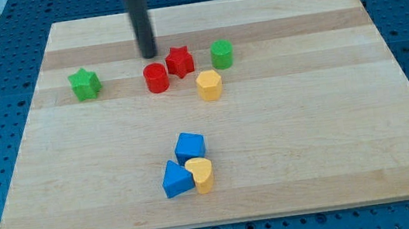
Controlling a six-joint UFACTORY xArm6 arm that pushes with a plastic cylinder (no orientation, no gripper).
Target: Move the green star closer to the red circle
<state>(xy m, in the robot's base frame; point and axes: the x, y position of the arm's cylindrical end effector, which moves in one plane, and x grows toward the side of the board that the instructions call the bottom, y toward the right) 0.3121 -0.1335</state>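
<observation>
The green star (85, 84) lies on the wooden board at the view's left. The red circle (155, 78) lies to its right, a clear gap between them. My tip (149, 55) stands just above the red circle toward the view's top, close to it, and well right of the green star. The dark rod rises from the tip to the view's top edge.
A red star (179, 61) touches the red circle's right side. A green cylinder (221, 53) and a yellow hexagon (209, 85) lie further right. A blue cube (190, 146), a blue triangle (176, 180) and a yellow heart (201, 174) cluster near the view's bottom.
</observation>
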